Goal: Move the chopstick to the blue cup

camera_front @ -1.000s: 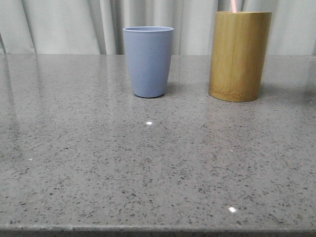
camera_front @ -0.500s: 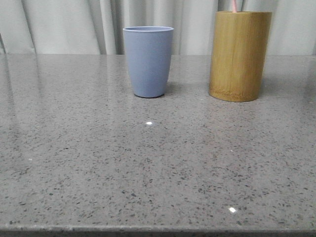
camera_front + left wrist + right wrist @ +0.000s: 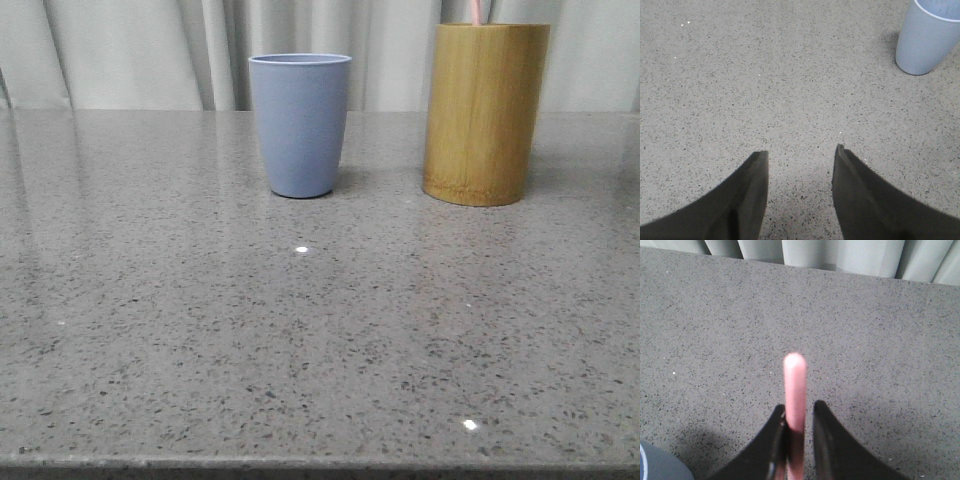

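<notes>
The blue cup (image 3: 300, 125) stands upright at the back middle of the table, and the left wrist view shows the blue cup (image 3: 927, 37) off to one side. The pale pink chopstick (image 3: 475, 10) sticks up out of the tan bamboo holder (image 3: 485, 115) to the cup's right. My right gripper (image 3: 799, 405) is closed in around the chopstick (image 3: 794, 375) just below its rounded top end. One finger touches it and a thin dark slit shows beside the other. My left gripper (image 3: 801, 150) is open over bare table, well short of the cup.
The speckled grey stone table (image 3: 300, 330) stretches bare from the cups to its front edge. Pale curtains (image 3: 120, 50) hang behind the table. A grey curved shape (image 3: 655, 467) sits beside the right fingers.
</notes>
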